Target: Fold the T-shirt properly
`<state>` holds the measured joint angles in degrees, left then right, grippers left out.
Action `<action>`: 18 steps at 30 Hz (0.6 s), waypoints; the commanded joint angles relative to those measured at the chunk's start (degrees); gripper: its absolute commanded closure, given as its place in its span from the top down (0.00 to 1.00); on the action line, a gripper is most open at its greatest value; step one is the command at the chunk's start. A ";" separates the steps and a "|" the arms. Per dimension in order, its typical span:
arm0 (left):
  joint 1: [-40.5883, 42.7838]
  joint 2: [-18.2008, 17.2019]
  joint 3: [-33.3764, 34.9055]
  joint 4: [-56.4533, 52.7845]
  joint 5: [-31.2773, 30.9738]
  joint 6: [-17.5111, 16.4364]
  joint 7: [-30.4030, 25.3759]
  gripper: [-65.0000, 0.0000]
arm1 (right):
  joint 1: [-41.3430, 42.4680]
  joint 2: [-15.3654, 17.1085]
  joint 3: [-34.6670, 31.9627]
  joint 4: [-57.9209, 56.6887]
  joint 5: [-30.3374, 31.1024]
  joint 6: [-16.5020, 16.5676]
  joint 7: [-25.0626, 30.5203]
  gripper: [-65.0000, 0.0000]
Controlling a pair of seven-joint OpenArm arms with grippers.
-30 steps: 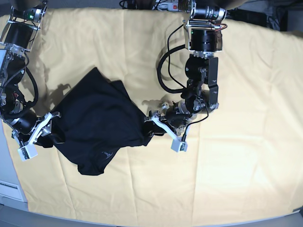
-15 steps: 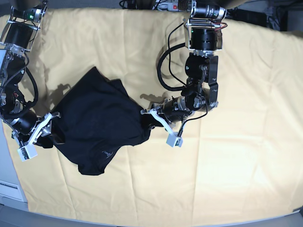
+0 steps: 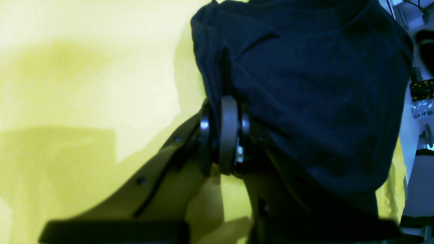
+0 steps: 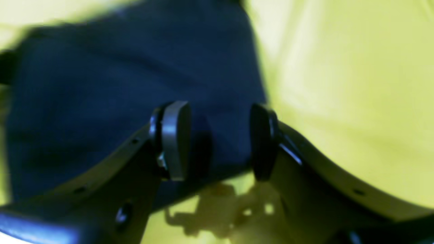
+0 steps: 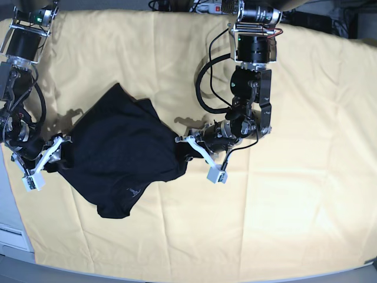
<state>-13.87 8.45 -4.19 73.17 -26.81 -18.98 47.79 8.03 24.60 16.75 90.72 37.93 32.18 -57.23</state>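
Note:
The black T-shirt (image 5: 118, 154) lies crumpled on the yellow table cloth (image 5: 294, 206), left of the middle. My left gripper (image 5: 200, 157) is at the shirt's right edge. In the left wrist view the left gripper (image 3: 225, 135) has its pads pressed together on a fold of the T-shirt (image 3: 305, 84). My right gripper (image 5: 45, 162) is at the shirt's left corner. In the right wrist view the right gripper (image 4: 217, 139) is open, its pads straddling the edge of the T-shirt (image 4: 118, 67). A tiny pale logo (image 5: 131, 191) shows near the shirt's lower edge.
The left arm's black cable loop (image 5: 204, 88) hangs above the cloth by the arm. Cables and gear (image 5: 200, 6) sit along the far edge. The table's front-left edge (image 5: 15, 236) is close to the right arm.
The left gripper slid left onto the shirt's right edge and closed there. The right gripper shifted slightly down and sideways at the shirt's left corner. The shirt's shape barely changed.

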 commanded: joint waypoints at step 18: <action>-2.58 0.55 0.09 0.96 -0.94 -2.49 -1.05 0.00 | 2.47 0.87 0.39 -8.72 8.87 7.28 2.19 0.00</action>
<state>-14.79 8.43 -4.19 73.17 -26.57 -20.64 47.83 8.99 24.43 16.78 81.23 45.47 39.27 -56.38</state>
